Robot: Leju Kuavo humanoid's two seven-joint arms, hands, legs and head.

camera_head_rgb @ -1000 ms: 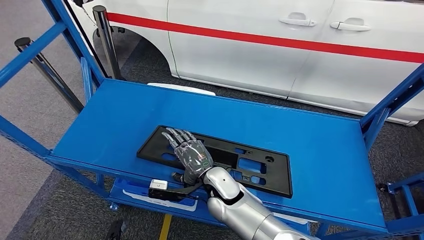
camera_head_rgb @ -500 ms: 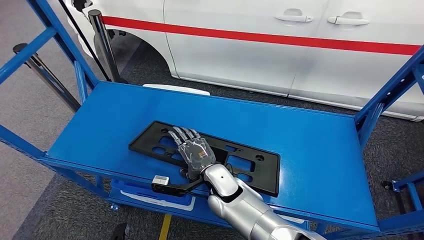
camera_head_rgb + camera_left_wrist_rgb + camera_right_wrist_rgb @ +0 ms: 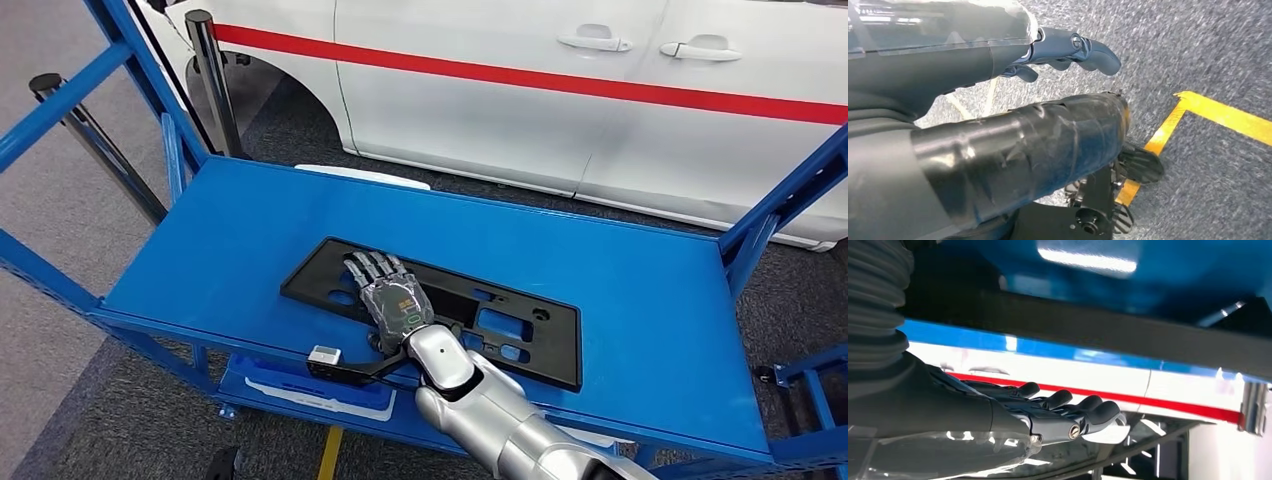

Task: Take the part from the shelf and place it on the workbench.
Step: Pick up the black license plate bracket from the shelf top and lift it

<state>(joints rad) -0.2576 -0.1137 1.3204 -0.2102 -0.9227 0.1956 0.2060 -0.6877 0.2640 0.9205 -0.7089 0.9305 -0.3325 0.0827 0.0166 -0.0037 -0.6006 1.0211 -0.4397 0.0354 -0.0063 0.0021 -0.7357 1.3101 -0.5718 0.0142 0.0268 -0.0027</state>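
Here, in the head view, the flat black plastic panel with rectangular cut-outs (image 3: pixel 440 310) is seen lying on the blue metal shelf deck (image 3: pixel 620 290), near its front edge. The right hand (image 3: pixel 392 300) is held over the panel's left half, fingers stretched forward and lying close together, just above the plastic; nothing is clasped. The pick-up step is judged to be in hand, with the part not yet lifted. A hold on an edge or through a cut-out is called for next, then a lift clear of the deck. Behind the shelf a white car body with a red stripe (image 3: pixel 560 80) is parked; no readable writing is made out on it or on the panel.

Next, in the left wrist view, the left hand (image 3: pixel 1068 50) is seen over grey carpet (image 3: pixel 1198 50) with a yellow floor tape line (image 3: pixel 1218 117); its fingers are extended and nothing is held.

Lastly, in the right wrist view, the right hand's dark fingers (image 3: pixel 1078 407) are shown extended side by side, nothing enclosed. No lettering is legible.
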